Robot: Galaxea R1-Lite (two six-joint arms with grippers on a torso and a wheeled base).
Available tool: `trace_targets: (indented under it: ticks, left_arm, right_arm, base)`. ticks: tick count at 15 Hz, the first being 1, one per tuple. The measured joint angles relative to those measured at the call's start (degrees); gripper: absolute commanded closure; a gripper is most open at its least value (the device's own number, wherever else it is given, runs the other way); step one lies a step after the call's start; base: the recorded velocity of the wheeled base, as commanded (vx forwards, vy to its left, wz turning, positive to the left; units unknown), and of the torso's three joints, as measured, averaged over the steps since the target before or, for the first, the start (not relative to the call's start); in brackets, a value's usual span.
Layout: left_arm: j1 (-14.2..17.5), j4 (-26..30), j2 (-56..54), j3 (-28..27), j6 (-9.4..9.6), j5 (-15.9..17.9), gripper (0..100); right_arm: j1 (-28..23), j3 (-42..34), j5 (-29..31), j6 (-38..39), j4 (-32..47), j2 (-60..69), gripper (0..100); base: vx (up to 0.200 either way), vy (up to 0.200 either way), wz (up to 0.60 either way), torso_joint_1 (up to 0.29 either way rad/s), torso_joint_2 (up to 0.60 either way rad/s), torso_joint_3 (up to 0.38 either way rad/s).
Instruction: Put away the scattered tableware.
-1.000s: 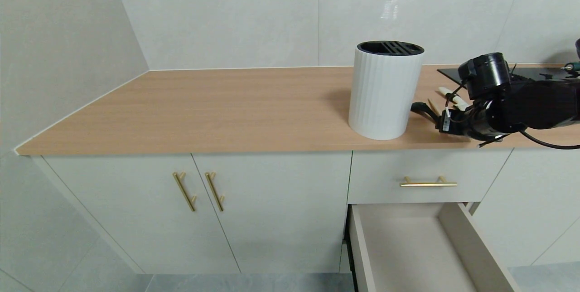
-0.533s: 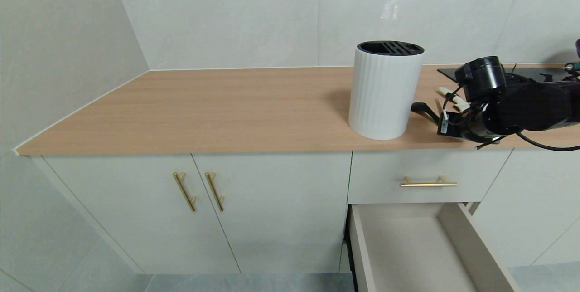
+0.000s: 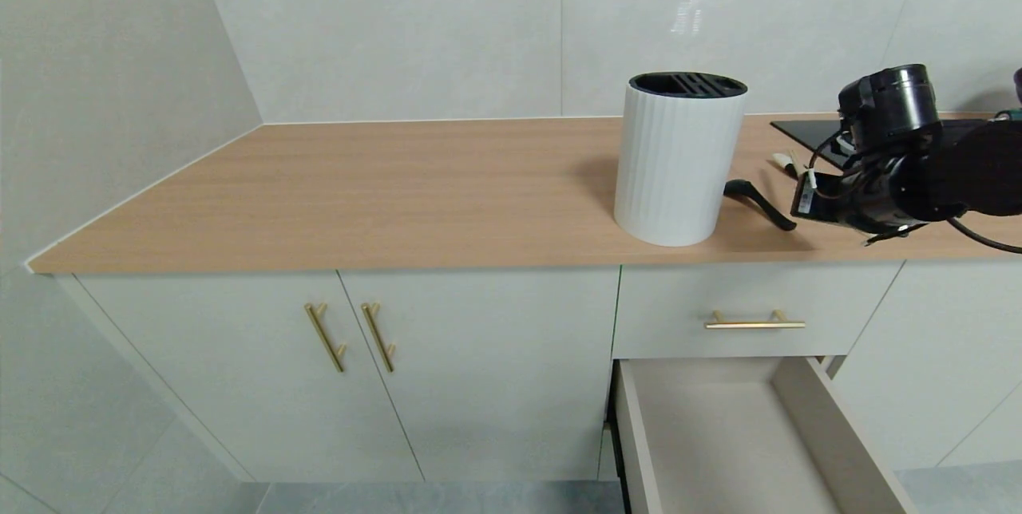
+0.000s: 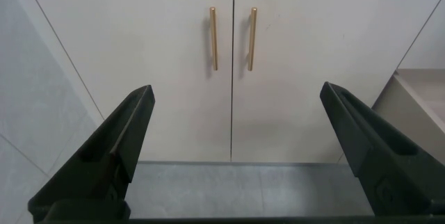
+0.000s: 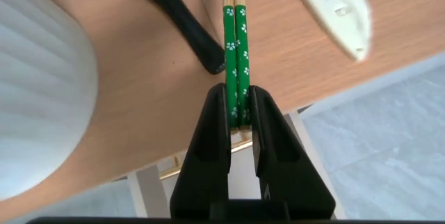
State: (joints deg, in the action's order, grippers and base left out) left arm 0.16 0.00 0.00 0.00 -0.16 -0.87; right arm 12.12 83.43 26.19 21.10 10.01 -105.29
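The left gripper [image 4: 236, 92] was down low, in front of two cupboard doors [image 4: 139, 64] with gold handles [image 4: 214, 37]. Its two fingers were spread far apart, with nothing between them.

Up on the bench [image 3: 383, 195], the white holder [image 3: 677, 167] stood upright near the front edge, toward the right end. It had ribs down its side and a black top with slots.

Just to the right of the holder lay a black handle [image 3: 758, 201], flat on the bench. Farther back lay a long white piece, but what kind of tableware it was could not be told. Behind that, a flat black plate [image 3: 814, 131] sat by the back edge.

The right gripper [image 5: 240, 99] was at the front edge of the bench, right of the black handle. Its fingers were squeezed tight on a pair of chopsticks [image 5: 234, 29] with green ends and little flowers. The chopsticks pointed out over the bench, right beside the tip of the black handle.

Below the bench, under the right gripper, a drawer [image 3: 822, 434] stood pulled open.
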Motion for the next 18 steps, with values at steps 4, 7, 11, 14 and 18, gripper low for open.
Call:
trace_targets:
  ticks: [4,7,11,14,18]
  left_arm:
    - [0.00,0.00,0.00,0.00,0.00,0.00,0]
    - [0.00,0.00,0.00,0.00,0.00,0.00,0]
    - [0.00,0.00,0.00,0.00,0.00,0.00,0]
    - [0.00,0.00,0.00,0.00,0.00,0.00,0]
    - [0.00,0.00,-0.02,0.00,0.02,0.00,0]
  right_arm:
    - [0.15,-3.72,-5.72,-0.13,3.04,8.44,100]
    - [0.37,-6.53,-14.77,-0.17,12.92,20.50,100]
    - [0.48,-9.53,-22.25,-0.35,23.76,34.12,100]
    - [0.55,-15.69,-26.03,-4.02,27.73,42.70,100]
    - [0.55,-20.10,-27.90,-9.67,35.89,47.17,100]
  base:
    - [0.000,0.000,0.00,0.000,0.00,0.000]
    - [0.000,0.000,0.00,0.000,0.00,0.000]
    - [0.000,0.000,0.00,0.000,0.00,0.000]
    - [0.000,0.000,0.00,0.000,0.00,0.000]
    - [0.000,0.000,0.00,0.000,0.00,0.000]
